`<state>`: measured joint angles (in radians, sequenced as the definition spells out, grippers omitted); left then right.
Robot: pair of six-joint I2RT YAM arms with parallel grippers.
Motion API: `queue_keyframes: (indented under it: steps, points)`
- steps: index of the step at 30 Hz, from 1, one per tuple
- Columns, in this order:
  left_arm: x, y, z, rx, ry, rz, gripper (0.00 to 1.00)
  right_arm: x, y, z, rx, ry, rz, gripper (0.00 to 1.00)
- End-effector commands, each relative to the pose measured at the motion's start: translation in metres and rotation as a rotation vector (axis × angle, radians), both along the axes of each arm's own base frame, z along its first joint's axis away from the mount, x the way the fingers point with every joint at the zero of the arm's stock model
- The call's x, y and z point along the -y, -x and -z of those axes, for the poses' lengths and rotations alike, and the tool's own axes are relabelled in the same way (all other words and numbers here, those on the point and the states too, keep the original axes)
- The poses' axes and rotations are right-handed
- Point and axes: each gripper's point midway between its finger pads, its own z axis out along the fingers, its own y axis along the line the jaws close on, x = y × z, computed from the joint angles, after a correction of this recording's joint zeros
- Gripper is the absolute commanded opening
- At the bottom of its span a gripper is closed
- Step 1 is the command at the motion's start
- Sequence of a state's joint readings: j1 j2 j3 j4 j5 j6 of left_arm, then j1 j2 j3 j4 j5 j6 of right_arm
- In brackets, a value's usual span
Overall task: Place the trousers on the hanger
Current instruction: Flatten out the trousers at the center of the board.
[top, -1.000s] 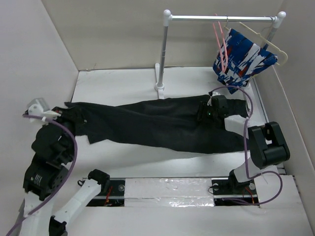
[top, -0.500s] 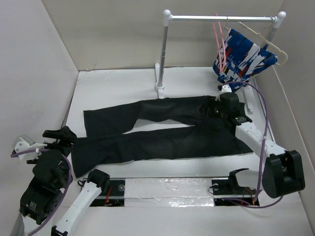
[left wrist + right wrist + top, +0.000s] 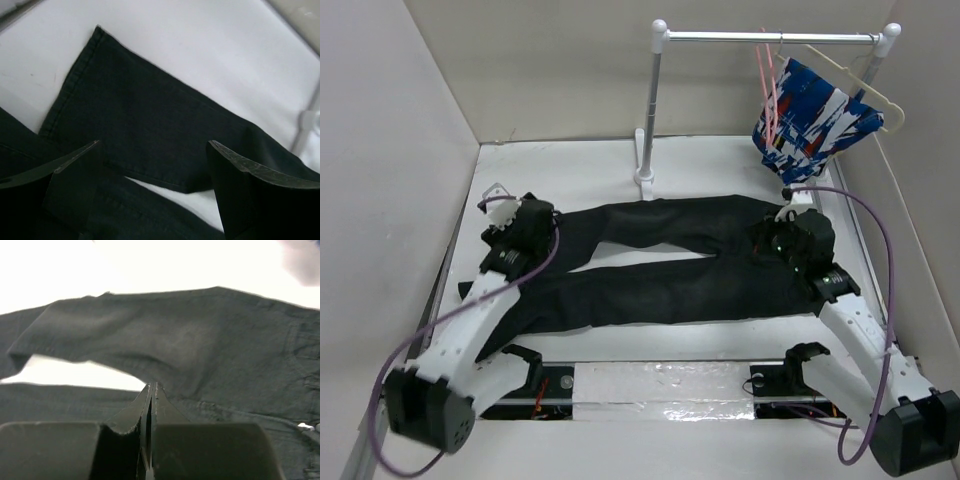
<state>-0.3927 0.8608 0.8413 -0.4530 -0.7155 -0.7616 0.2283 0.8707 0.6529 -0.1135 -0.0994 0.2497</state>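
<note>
Trousers hem beneath spread left claw

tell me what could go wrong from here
The legs of the trousers lie spread apart, and the open left claw hovers over one cuff; a grab there may lift just one leg. The right claw is shut near the crotch, so it likely has to open before gripping. The hanger hangs close beside the patterned garment, so reaching for it could snag that cloth.
</note>
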Motion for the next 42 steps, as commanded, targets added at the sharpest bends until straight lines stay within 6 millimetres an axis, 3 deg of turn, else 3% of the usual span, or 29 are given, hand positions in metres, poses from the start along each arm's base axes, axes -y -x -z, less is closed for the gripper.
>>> queue_keyframes:
  steps: [1, 2, 3, 4, 6, 7, 9, 11, 12, 13, 19, 24, 25, 26, 27, 30, 31, 33, 34, 35, 36, 37, 40, 41, 42]
  points:
    - [-0.022, -0.056, 0.026, 0.013, 0.094, -0.103, 0.81, -0.015, 0.019, 0.013, -0.012, 0.01, -0.085, 0.03]
    - [-0.014, -0.059, 0.041, -0.035, 0.107, -0.071, 0.81, -0.018, 0.021, 0.01, -0.004, 0.008, -0.094, 0.04]
    - [-0.036, -0.072, 0.045, -0.017, 0.128, -0.119, 0.81, -0.017, 0.023, 0.018, -0.016, 0.01, -0.089, 0.04]
    - [-0.042, -0.081, 0.068, -0.085, 0.151, -0.122, 0.81, -0.019, 0.027, 0.021, -0.023, 0.014, -0.1, 0.07]
    - [-0.061, -0.096, 0.086, -0.154, 0.16, -0.159, 0.8, -0.02, 0.035, 0.03, -0.044, 0.017, -0.11, 0.11]
    - [-0.078, -0.099, 0.09, -0.178, 0.147, -0.199, 0.8, -0.024, 0.039, 0.033, -0.05, 0.015, -0.125, 0.16]
    - [-0.092, -0.105, 0.102, -0.251, 0.12, -0.211, 0.8, -0.032, 0.045, 0.033, -0.036, -0.006, -0.153, 0.19]
    - [-0.101, -0.118, 0.118, -0.328, 0.112, -0.215, 0.8, -0.038, 0.052, 0.041, -0.05, -0.004, -0.18, 0.22]
    - [-0.103, -0.127, 0.116, -0.341, 0.09, -0.193, 0.8, -0.038, 0.054, 0.044, -0.062, 0.001, -0.18, 0.23]
    - [-0.109, -0.129, 0.133, -0.397, 0.079, -0.206, 0.8, -0.039, 0.056, 0.044, -0.063, 0.003, -0.183, 0.24]
    - [-0.128, -0.136, 0.172, -0.494, 0.088, -0.24, 0.75, -0.045, 0.065, 0.044, -0.074, 0.033, -0.196, 0.31]
    - [-0.137, -0.136, 0.2, -0.539, 0.117, -0.253, 0.31, -0.041, 0.058, 0.036, -0.039, 0.033, -0.159, 0.32]
    - [-0.138, -0.138, 0.201, -0.541, 0.117, -0.253, 0.19, -0.041, 0.057, 0.036, -0.039, 0.034, -0.156, 0.32]
    - [-0.139, -0.141, 0.201, -0.542, 0.117, -0.255, 0.0, -0.039, 0.055, 0.035, -0.036, 0.034, -0.146, 0.32]
    - [-0.139, -0.147, 0.199, -0.535, 0.117, -0.249, 0.0, -0.039, 0.05, 0.035, -0.035, 0.031, -0.139, 0.32]
    - [-0.139, -0.18, 0.179, -0.471, 0.131, -0.21, 0.0, -0.038, 0.041, 0.04, -0.048, 0.038, -0.119, 0.32]
    - [-0.14, -0.204, 0.16, -0.415, 0.138, -0.192, 0.0, -0.036, 0.037, 0.039, -0.052, 0.036, -0.104, 0.33]
    - [-0.14, -0.227, 0.141, -0.364, 0.147, -0.161, 0.0, -0.035, 0.032, 0.042, -0.063, 0.037, -0.09, 0.34]
    - [-0.14, -0.252, 0.121, -0.306, 0.153, -0.134, 0.0, -0.032, 0.029, 0.047, -0.08, 0.043, -0.079, 0.36]
    - [-0.141, -0.261, 0.112, -0.289, 0.151, -0.126, 0.0, -0.034, 0.026, 0.044, -0.084, 0.04, -0.078, 0.38]
    - [-0.142, -0.266, 0.116, -0.309, 0.149, -0.124, 0.0, -0.026, 0.021, 0.045, -0.086, 0.047, -0.034, 0.4]
    - [-0.144, -0.281, 0.095, -0.261, 0.138, -0.113, 0.0, -0.025, 0.019, 0.047, -0.093, 0.05, -0.024, 0.45]
    - [-0.145, -0.283, 0.096, -0.295, 0.126, -0.102, 0.45, -0.024, 0.014, 0.045, -0.083, 0.045, -0.019, 0.58]
    - [-0.146, -0.279, 0.099, -0.308, 0.119, -0.107, 0.71, -0.027, 0.013, 0.046, -0.087, 0.043, -0.028, 0.58]
    - [-0.148, -0.278, 0.097, -0.297, 0.108, -0.111, 0.77, -0.03, 0.012, 0.044, -0.083, 0.032, -0.041, 0.59]
